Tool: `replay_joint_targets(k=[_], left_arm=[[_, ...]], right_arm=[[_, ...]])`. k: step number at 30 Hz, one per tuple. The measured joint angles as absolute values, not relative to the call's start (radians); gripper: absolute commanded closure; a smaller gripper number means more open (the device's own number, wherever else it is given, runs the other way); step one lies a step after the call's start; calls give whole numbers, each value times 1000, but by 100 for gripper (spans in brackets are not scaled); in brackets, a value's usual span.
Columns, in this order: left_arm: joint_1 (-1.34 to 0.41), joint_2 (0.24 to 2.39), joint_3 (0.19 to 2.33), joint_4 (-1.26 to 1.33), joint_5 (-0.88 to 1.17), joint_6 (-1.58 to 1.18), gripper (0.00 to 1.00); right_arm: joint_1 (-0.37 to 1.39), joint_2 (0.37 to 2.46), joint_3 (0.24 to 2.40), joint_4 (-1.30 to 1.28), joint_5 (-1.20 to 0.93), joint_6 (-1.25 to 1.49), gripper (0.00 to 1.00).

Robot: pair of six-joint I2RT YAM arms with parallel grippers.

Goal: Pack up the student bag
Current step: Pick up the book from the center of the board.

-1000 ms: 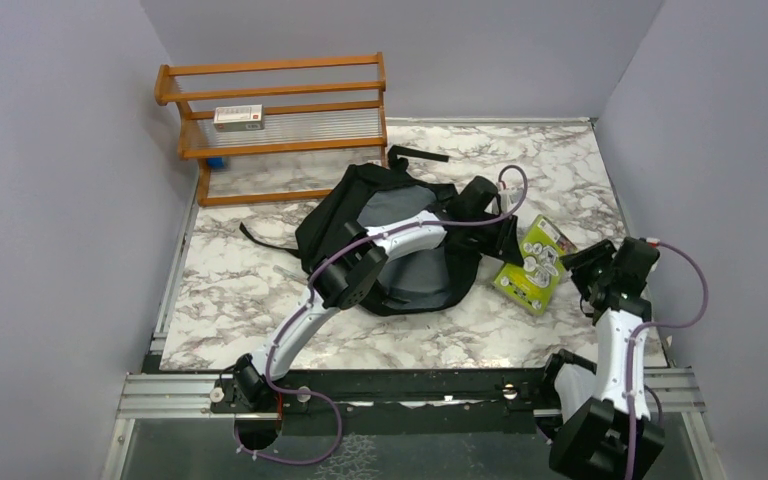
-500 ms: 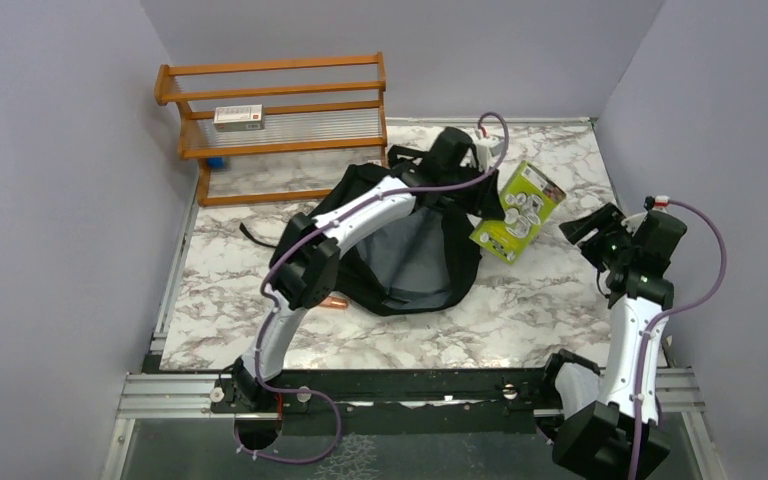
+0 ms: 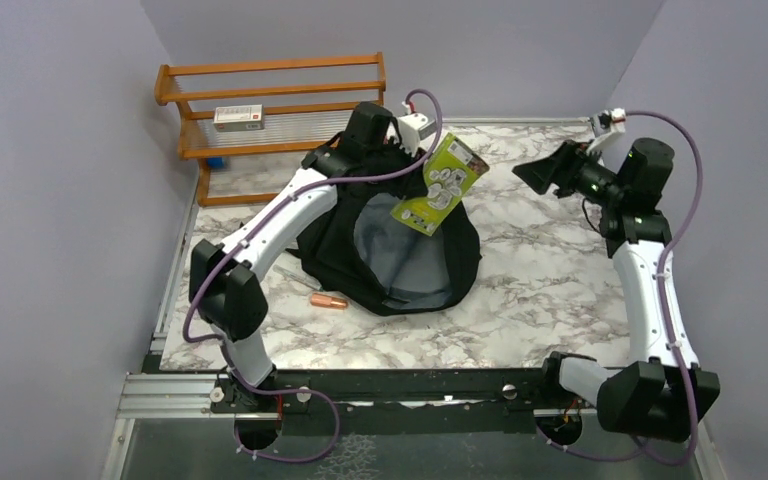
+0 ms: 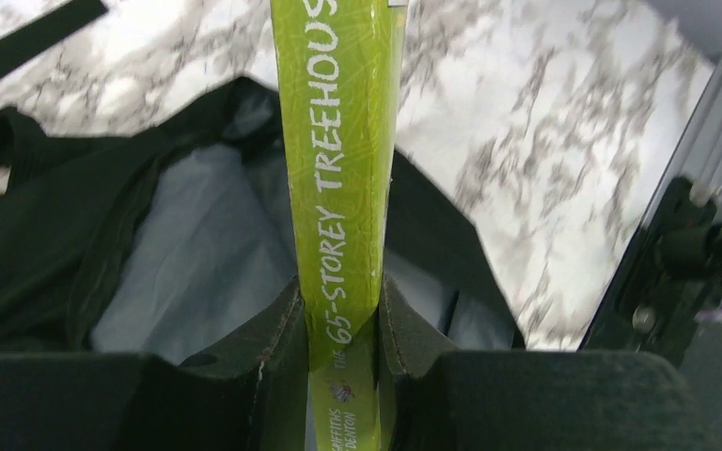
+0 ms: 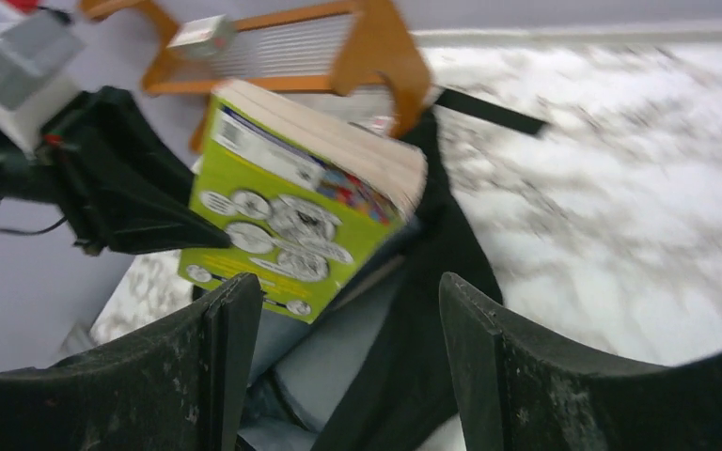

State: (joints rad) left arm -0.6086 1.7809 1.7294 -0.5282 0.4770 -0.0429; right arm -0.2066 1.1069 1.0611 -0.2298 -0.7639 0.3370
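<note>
- The left gripper (image 4: pixel 338 315) pinches a green book (image 4: pixel 338 141) by its spine, with the open bag (image 4: pixel 188 235) under the jaws.
- The right gripper (image 5: pixel 343 291) has its jaws wide apart and holds nothing.

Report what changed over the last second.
The left gripper, shut on the green book, carried it from the table beside the student bag to above its open mouth. The right gripper moved toward the far wall and slightly left, opening. Bag, wooden rack and box stayed put.
</note>
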Motion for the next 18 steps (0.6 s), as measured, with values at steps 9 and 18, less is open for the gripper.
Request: replay_joint_targets(k=[9, 18], left_arm=[[-603, 1510, 1541, -698, 477, 241, 100], [-603, 1333, 1481, -767, 567, 466, 100]], right_arm=[[66, 1289, 1204, -64, -1079, 120, 27], [191, 1281, 1155, 167, -1309, -61, 25]])
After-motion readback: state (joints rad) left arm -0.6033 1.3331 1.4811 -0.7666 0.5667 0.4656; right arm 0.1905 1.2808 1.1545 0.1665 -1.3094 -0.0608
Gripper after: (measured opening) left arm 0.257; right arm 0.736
